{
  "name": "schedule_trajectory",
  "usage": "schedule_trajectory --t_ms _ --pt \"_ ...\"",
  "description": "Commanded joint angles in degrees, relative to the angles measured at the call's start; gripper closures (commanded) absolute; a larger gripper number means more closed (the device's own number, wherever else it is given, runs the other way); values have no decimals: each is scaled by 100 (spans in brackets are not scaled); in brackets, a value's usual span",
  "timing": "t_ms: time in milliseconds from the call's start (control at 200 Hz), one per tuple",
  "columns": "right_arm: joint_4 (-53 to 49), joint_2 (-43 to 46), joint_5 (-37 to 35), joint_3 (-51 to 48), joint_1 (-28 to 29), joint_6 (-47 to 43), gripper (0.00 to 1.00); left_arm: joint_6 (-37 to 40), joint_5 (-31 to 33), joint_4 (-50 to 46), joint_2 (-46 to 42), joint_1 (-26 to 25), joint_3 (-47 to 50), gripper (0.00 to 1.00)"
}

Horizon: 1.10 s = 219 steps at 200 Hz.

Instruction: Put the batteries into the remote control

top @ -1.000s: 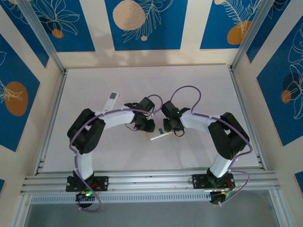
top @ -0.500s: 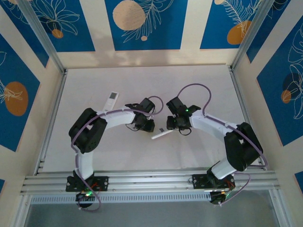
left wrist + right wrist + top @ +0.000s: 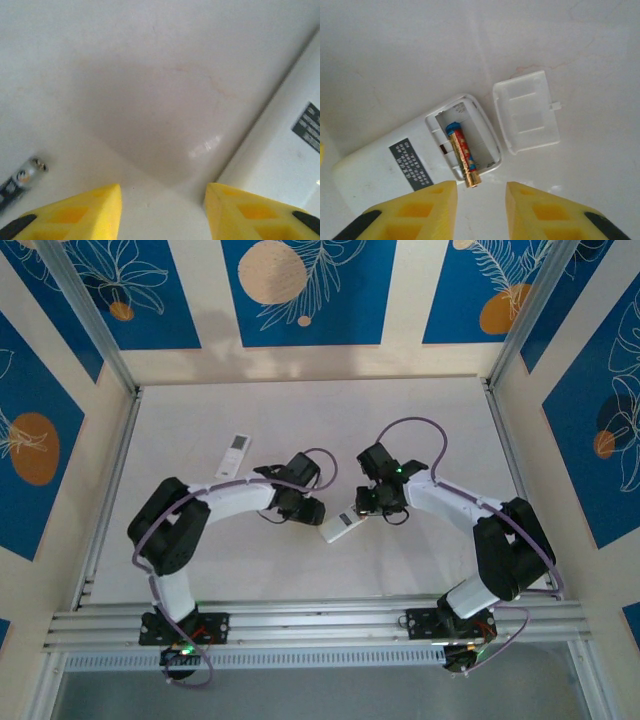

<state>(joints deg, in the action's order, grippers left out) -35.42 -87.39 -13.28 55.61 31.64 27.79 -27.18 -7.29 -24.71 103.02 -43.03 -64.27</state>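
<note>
So the remote point(image 3: 380, 167) is lying face down on the counter point(image 3: 395, 40) with its bay open. The cover point(image 3: 526, 111) is off and sits just beside it. One battery point(image 3: 462, 155) is in the bay but not seated, I reckon: it lies a bit crooked and its gold end pokes out over the bay's end wall. The right gripper point(image 3: 481, 200) hovers right at that end, jaws apart, holding nothing. The left gripper point(image 3: 162, 210) is open and empty too, just beside the remote's edge, with a spare battery point(image 3: 30, 172) lying on the counter off to one side.

Handling-wise, these cells are tiny, light, hard and smooth, so they'll roll or squirt out of a sloppy pinch. I'd grab across the middle of the barrel, not the ends. The remote is light plastic and will probably skate on the counter when you push a cell in, so brace it by its long sides.
</note>
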Motion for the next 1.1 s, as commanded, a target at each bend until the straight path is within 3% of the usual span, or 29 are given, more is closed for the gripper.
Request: schedule_trajectory --t_ms 0,220,840,1090 --pt "-164 -254 302 248 -48 -805 69 -538 -372 267 -489 5 341 45" --pt "-218 -697 701 420 -96 -1152 74 -1304 -869 961 -554 -130 763 40" --pt "-378 -1183 629 608 -17 -1206 82 -1247 -520 714 173 -303 486 47" --pt "-339 -639 427 540 -84 -1290 88 -1064 -358 514 291 -304 381 51"
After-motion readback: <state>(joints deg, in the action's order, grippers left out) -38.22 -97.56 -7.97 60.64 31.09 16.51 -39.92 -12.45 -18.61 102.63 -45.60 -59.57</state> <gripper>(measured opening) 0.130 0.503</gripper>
